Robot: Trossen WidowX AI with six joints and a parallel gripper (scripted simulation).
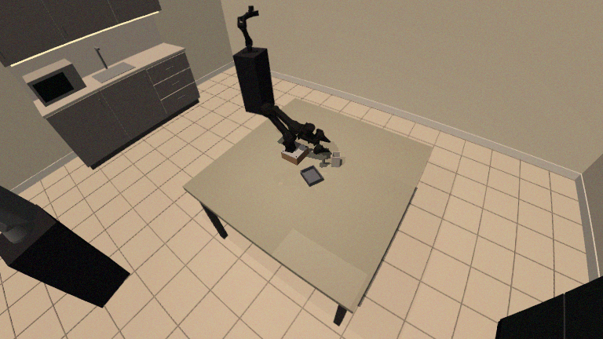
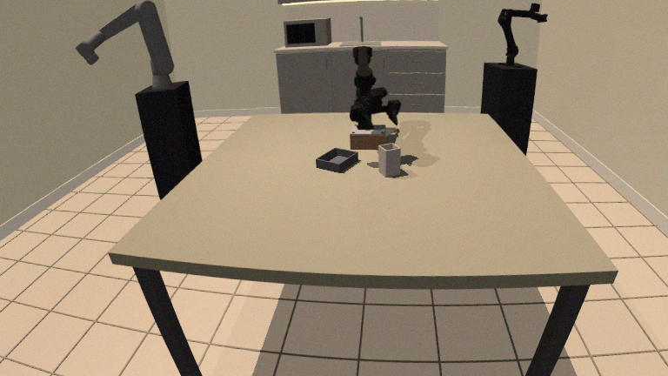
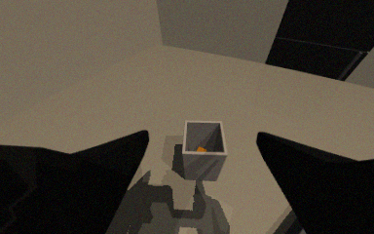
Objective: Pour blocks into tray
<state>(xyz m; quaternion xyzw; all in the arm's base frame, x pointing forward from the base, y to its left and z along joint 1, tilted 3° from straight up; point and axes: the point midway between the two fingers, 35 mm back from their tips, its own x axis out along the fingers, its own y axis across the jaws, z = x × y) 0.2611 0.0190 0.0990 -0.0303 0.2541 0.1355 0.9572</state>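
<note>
1. The hand (image 1: 329, 145) (image 2: 380, 124) (image 3: 202, 136) is released, its black fingers spread wide with nothing between them.
2. The light gray square cup (image 1: 336, 161) (image 2: 390, 161) (image 3: 204, 167) stands upright on the table (image 1: 249, 193) (image 2: 344, 224) (image 3: 209, 88), apart from the fingers; the wrist view frames it between the two fingertips.
3. Inside the cup, a small orange block (image 3: 201, 149) shows (any others are hard to make out).
4. The shallow dark tray (image 1: 305, 179) (image 2: 329, 164) lies flat near the cup, not touching it.
5. The black arm (image 1: 284, 118) (image 2: 363, 76) bends low above its brown-sided base (image 1: 290, 158) (image 2: 366, 142) (the tray sits near that too).
6. Behind the table, a microwave (image 1: 52, 87) (image 2: 307, 33) rests on the kitchen counter (image 1: 153, 53) (image 2: 409, 45).
</note>
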